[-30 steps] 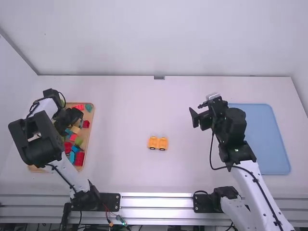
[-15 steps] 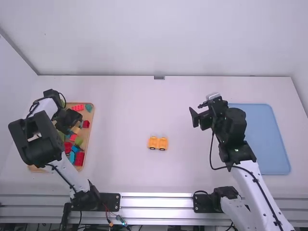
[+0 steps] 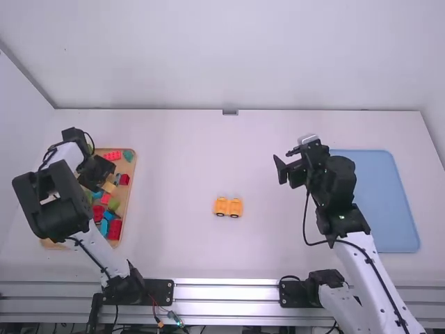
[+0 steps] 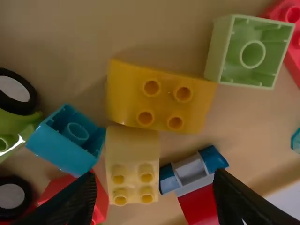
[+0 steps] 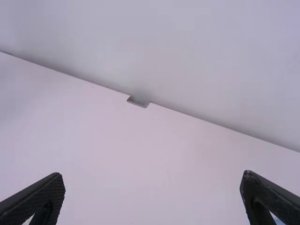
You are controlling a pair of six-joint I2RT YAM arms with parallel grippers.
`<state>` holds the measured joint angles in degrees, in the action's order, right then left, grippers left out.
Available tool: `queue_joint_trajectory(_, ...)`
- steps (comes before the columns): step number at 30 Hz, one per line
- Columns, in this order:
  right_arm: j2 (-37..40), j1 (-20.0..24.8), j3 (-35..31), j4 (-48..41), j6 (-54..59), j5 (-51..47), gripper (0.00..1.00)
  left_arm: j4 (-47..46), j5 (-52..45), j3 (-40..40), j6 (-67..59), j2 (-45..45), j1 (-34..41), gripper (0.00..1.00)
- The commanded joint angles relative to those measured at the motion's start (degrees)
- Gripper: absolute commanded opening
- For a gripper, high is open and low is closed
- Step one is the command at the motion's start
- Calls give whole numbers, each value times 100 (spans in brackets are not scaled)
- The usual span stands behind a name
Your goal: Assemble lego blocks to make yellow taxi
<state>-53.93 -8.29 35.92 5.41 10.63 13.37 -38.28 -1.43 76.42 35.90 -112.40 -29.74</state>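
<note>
In the high view my left gripper [image 3: 94,174] hangs over the wooden tray [image 3: 130,182] of loose blocks. From the left wrist view, the same gripper [image 4: 152,194] stands partly open above the blocks, with a pale yellow block [image 4: 132,164], a yellow-orange curved block [image 4: 159,97] and a blue-and-grey piece [image 4: 193,169] below it. A yellow wheeled piece [image 3: 228,207] rests on the middle of the table. My right gripper [image 3: 283,172] is held above the table at the right; in the right wrist view the gripper [image 5: 152,194] is open with nothing between its fingers.
A blue tray [image 3: 398,209] lies at the right, partly behind the right arm. Around the left gripper are a pale green block [image 4: 253,52], a turquoise block [image 4: 70,138] and several red blocks. A small dark bracket [image 3: 230,112] sits at the table's back edge.
My left gripper has closed partway over the tray, uncovering more of the red block near the tray's far edge. The right arm and the yellow wheeled piece have kept still.
</note>
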Motion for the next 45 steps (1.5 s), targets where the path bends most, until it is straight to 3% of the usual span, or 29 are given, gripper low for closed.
queue_joint_trajectory(1, 68, -7, 162, 17, -28, 37, 99, -20, 92, -111, 33, -98, 9, 63)
queue_joint_trajectory(13, 68, 0, 162, 11, -28, 35, 99, 398, 120, -455, -72, -98, 35, 61)
queue_joint_trajectory(17, 68, 0, 162, -2, -28, 37, 99, 398, 402, -459, 184, -98, 48, 56)
queue_joint_trajectory(29, 68, -7, 162, -68, -28, 37, 99, 793, 426, -730, 216, -98, 48, 57)
queue_joint_trajectory(40, 68, 0, 162, -76, -28, 37, 99, 702, 387, -831, 166, -98, 48, 45)
queue_joint_trajectory(45, 68, 0, 162, -81, -28, 37, 99, 612, 365, -831, 168, -98, 48, 45)
